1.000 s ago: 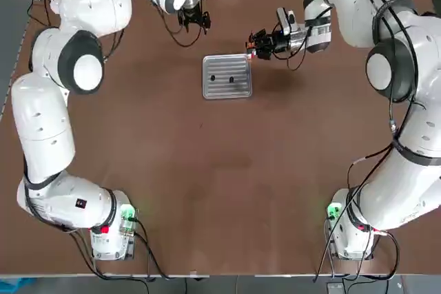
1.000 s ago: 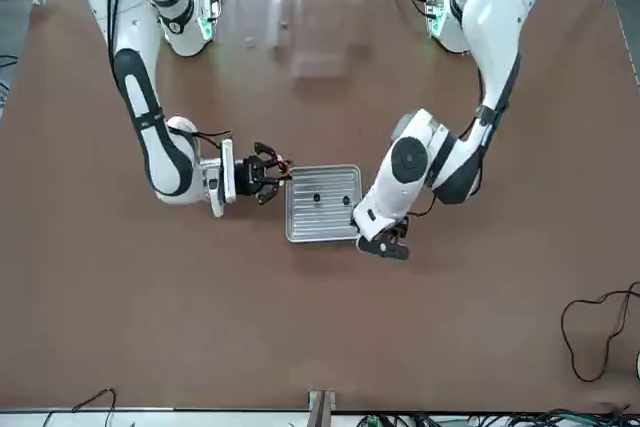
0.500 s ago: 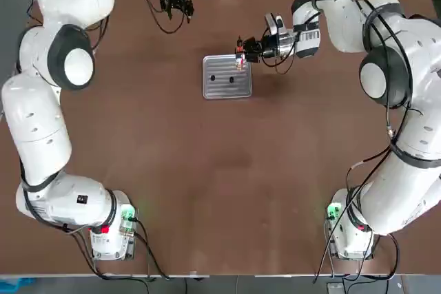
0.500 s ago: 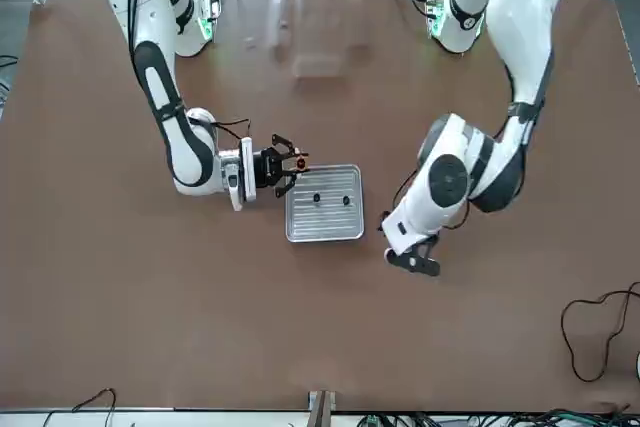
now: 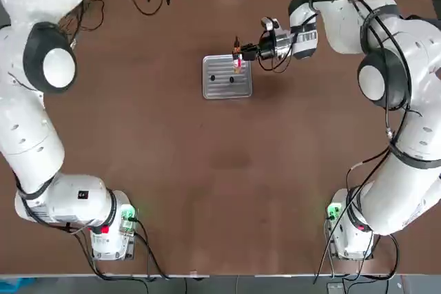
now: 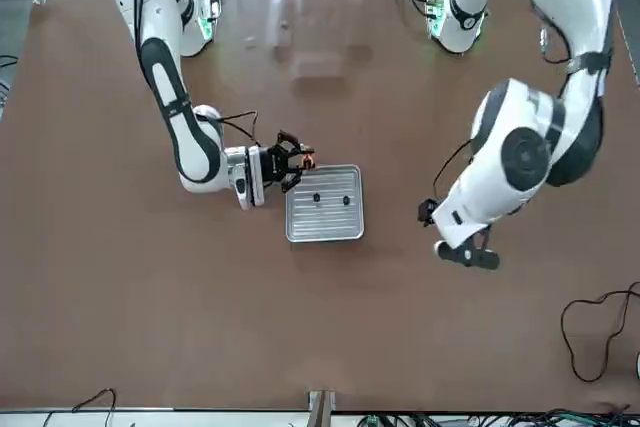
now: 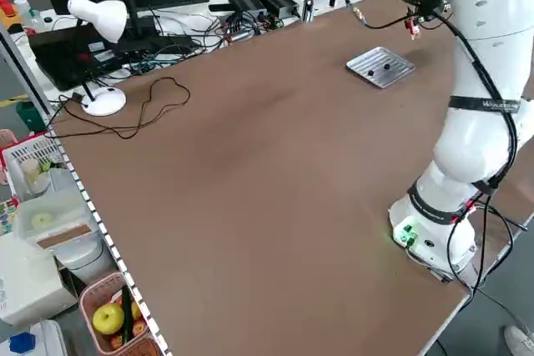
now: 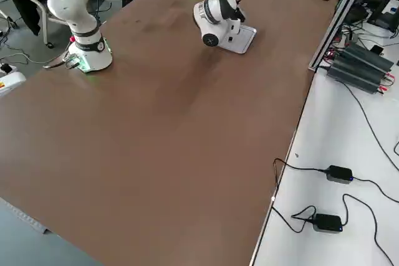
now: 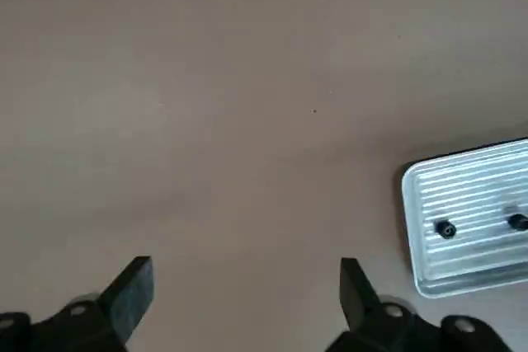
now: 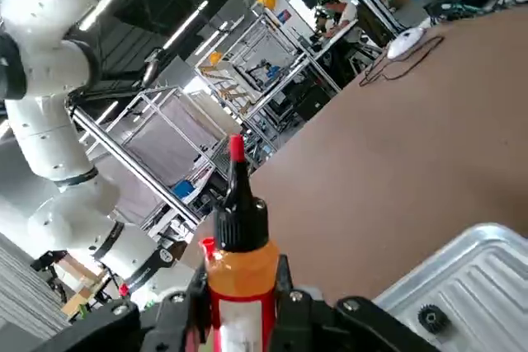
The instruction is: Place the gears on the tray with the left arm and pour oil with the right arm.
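Two small round gears (image 5: pixel 222 78) dot the ribbed metal tray (image 5: pixel 227 89).

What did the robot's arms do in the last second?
The left gripper, open and empty, pulled away from the tray toward the table's far edge. The right gripper, shut on the oil bottle, carried it from beside the tray to over its corner, turning it. The two gears stayed on the tray.

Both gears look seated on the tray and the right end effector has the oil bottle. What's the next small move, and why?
Probably tip the oil bottle, clamped in the right end effector, nozzle down over the gears: it sits at the tray edge.
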### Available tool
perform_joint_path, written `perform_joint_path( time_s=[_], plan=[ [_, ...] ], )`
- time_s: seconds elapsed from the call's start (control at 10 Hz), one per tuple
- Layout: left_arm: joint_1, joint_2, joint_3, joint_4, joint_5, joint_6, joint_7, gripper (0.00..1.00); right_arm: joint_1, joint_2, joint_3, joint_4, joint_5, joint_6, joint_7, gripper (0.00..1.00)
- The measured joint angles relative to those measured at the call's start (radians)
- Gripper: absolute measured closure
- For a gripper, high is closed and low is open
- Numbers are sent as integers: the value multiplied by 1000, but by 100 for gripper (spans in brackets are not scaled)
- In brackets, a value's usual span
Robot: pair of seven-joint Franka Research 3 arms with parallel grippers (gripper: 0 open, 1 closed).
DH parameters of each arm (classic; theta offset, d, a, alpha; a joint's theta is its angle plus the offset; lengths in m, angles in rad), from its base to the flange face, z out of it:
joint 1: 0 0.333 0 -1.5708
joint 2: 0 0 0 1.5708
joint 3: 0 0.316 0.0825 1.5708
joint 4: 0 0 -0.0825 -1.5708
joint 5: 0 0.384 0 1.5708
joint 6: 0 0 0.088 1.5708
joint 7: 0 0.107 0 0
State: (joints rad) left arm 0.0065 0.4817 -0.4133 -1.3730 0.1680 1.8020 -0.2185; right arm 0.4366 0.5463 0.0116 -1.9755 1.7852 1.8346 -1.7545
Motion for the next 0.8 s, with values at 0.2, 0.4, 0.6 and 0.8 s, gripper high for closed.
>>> perform_joint_path(
  time_s=[0.2,0.4,0.6,0.8],
  plan=[
    [9,-58,30,0,-16,-64,46,0,10,0,0,2,1,6,111,69],
    [8,-112,90,0,-55,-124,118,0,17,0,0,3,3,12,226,69],
    [20,-167,119,-3,-64,-173,152,0,23,0,0,4,6,23,348,69],
    [57,-230,122,-42,-69,-189,152,0,34,1,0,4,7,35,453,69]
  ],
)
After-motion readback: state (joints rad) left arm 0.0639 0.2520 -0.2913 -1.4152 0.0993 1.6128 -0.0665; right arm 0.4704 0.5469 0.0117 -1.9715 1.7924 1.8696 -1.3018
